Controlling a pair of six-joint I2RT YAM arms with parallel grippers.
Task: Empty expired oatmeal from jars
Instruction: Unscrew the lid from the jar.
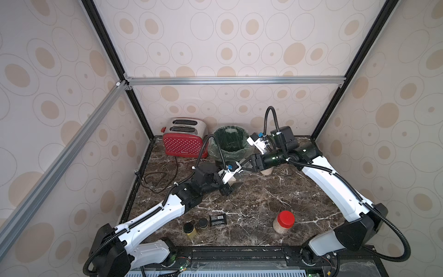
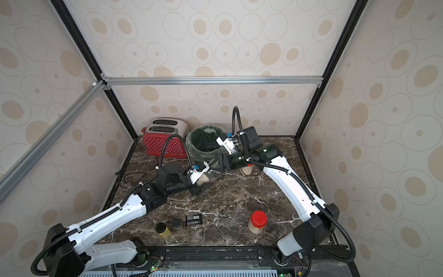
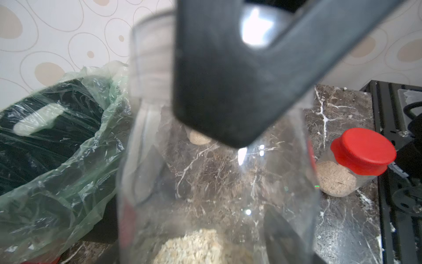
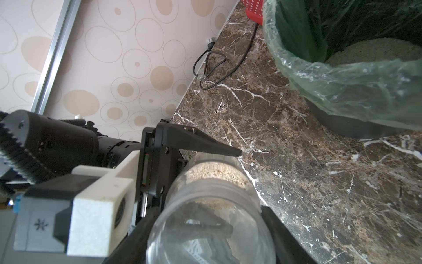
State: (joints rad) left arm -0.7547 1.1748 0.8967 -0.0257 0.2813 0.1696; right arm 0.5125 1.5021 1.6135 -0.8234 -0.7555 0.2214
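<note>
Behind the right arm [image 1: 321,179], a half-hidden jar [image 1: 266,171].

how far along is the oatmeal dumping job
Done: some pale beige oatmeal already lies in the green-lined black bin. In hand: a lidded clear plastic jar, still part full, gripped by the left end effector with the right end effector closed at its neck. Left: tipping it out, then the red-lidded clear jar near the front and another jar half hidden under the right arm, both holding oatmeal.
</note>
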